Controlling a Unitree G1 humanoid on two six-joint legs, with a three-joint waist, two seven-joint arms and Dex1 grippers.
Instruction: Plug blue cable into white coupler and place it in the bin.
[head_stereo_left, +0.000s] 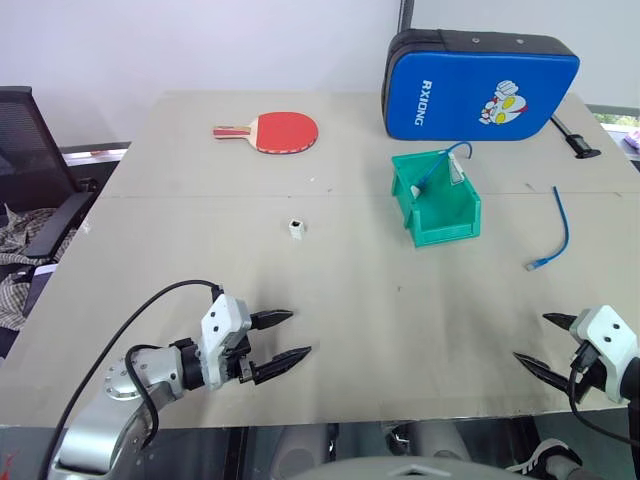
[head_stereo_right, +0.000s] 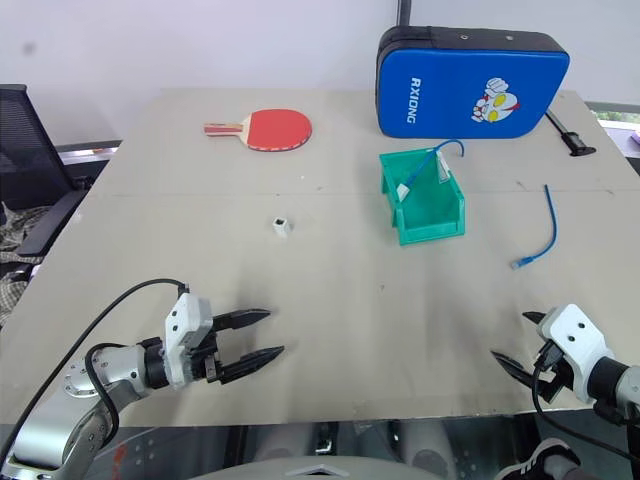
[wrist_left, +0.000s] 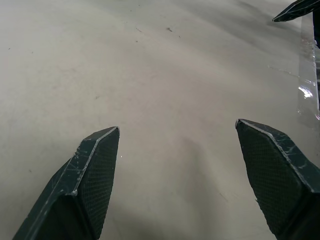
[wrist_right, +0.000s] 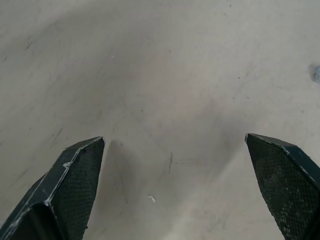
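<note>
Blue cable (head_stereo_left: 556, 235): a thin bright-blue lead lying loose on the grey table (head_stereo_left: 200, 250), at about three o'clock from the table's centre; it runs in a gentle curve, and its near end carries a small plug resting on the surface. Nothing touches it.

White coupler (head_stereo_left: 297, 228): a tiny white block with a dark socket opening facing up, standing alone near the centre of the table, well apart from the cable.

Green bin (head_stereo_left: 437, 199): between the two, toward two to three o'clock from the coupler. Inside it lies a second blue cable (head_stereo_left: 440, 167) with a white piece at its lower end, one loop rising over the far rim.

Left gripper (head_stereo_left: 284, 338): low over the table at about seven o'clock from the coupler, its two black fingers spread wide, holding nothing. The left wrist view shows bare tabletop between the fingertips (wrist_left: 95, 165).

Right gripper (head_stereo_left: 545, 342): near the table's front edge at six o'clock from the loose cable, its fingers likewise spread wide and empty.

Farther back: a red table-tennis paddle (head_stereo_left: 278, 131) at eleven o'clock and a blue padded case (head_stereo_left: 478, 86) with a cartoon figure behind the bin.
</note>
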